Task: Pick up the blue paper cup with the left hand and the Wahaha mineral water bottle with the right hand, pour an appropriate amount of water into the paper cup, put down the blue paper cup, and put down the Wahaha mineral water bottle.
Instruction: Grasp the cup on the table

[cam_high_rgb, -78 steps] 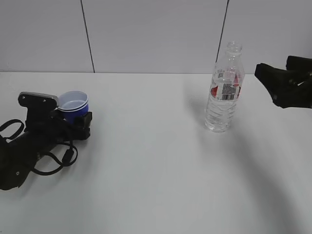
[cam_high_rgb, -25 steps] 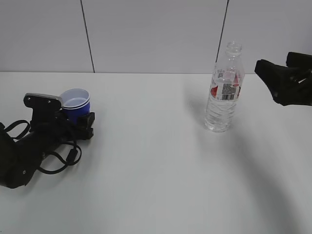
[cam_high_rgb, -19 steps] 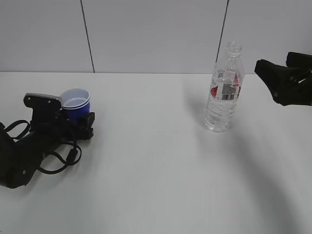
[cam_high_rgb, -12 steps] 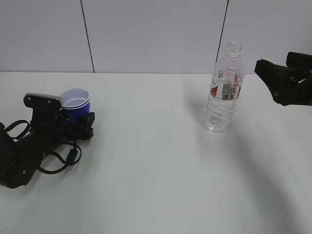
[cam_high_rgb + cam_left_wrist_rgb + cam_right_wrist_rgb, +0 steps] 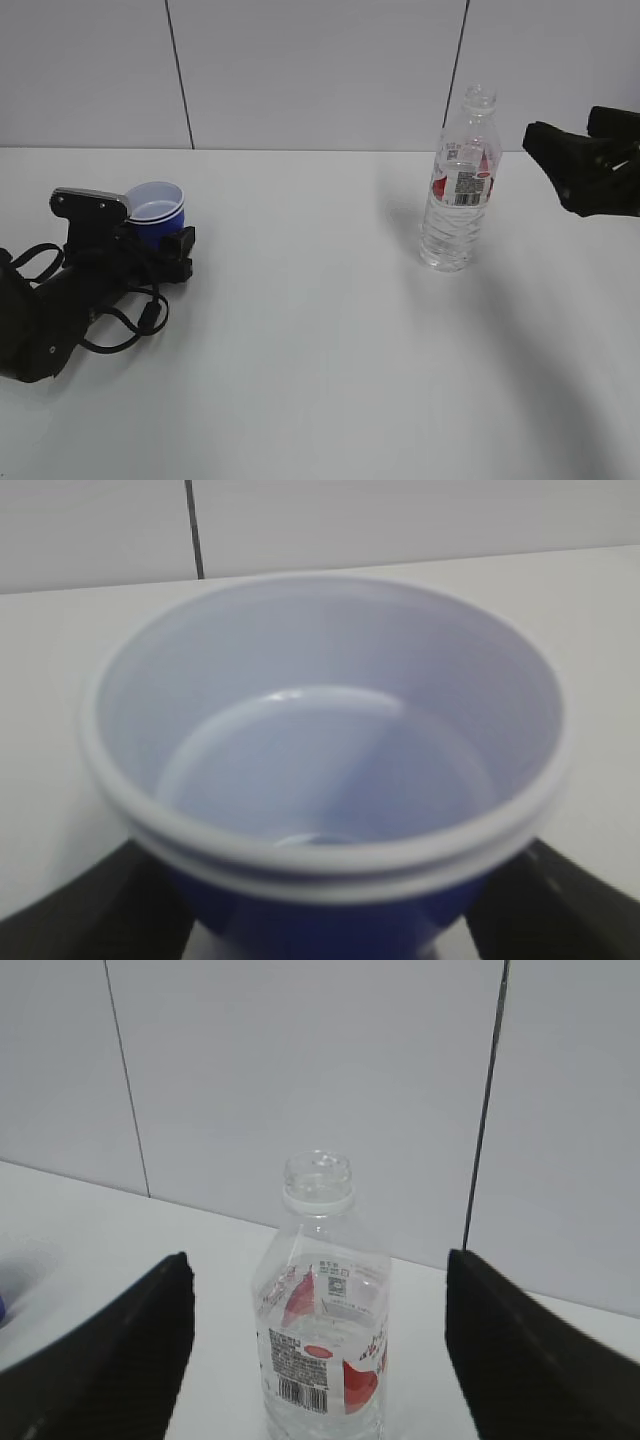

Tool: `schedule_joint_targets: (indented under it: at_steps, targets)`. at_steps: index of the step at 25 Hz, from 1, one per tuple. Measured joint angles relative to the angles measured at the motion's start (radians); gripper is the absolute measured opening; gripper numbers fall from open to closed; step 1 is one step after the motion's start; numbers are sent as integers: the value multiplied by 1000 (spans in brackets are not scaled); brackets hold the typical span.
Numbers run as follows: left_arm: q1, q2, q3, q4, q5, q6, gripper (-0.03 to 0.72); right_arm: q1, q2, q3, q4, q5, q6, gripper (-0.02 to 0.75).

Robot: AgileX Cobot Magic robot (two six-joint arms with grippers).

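The blue paper cup [image 5: 157,212], white inside with a doubled white rim, stands upright at the left of the white table between the fingers of my left gripper [image 5: 158,238], which is only starting to close around its lower wall. In the left wrist view the cup [image 5: 320,760] fills the frame, with a black finger at each lower corner around my left gripper [image 5: 325,925]. The capless Wahaha bottle [image 5: 460,190] stands upright at the right. My right gripper [image 5: 562,145] is open, level with its upper half and apart from it to the right. In the right wrist view the bottle [image 5: 322,1330] stands centred ahead of my right gripper [image 5: 318,1365].
The white table [image 5: 320,330] meets a pale panelled wall [image 5: 320,70] with two dark seams. The left arm's black cables [image 5: 130,325] loop on the table behind the gripper. Nothing else stands on the table.
Since about three seconds ago my left gripper and the cup have shifted slightly right and up together. In the last second almost nothing has moved. The right gripper and bottle stay put.
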Motion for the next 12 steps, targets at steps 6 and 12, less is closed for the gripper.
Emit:
schedule_joint_targets:
  at_steps: [6,12]
  targets:
    - [0,0,0,0,0,0,496,0,0,0,0,0,0,587]
    - [0,0,0,0,0,0,465,0,0,0,0,-2,0,587]
